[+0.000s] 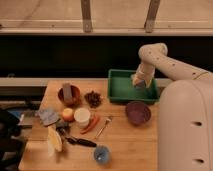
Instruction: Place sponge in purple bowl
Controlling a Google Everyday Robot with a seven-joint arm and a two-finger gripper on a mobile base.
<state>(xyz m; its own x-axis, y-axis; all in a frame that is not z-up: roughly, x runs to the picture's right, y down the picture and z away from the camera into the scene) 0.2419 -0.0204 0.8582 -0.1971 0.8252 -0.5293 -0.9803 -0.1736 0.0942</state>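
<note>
Gripper (140, 82) poised over the right end of the green tray (120, 91), gripping the blue-grey sponge (139, 80) between its fingers. Purple bowl (137, 112) sits on the wooden table (127, 145) just below and in front of the gripper, outside the tray

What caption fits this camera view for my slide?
Gripper over the green tray, holding a blue-grey sponge; purple bowl waits in front.

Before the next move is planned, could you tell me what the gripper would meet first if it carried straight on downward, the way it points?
Probably the floor of the green tray: the gripper hangs over its right end, though depth is unclear.
</note>
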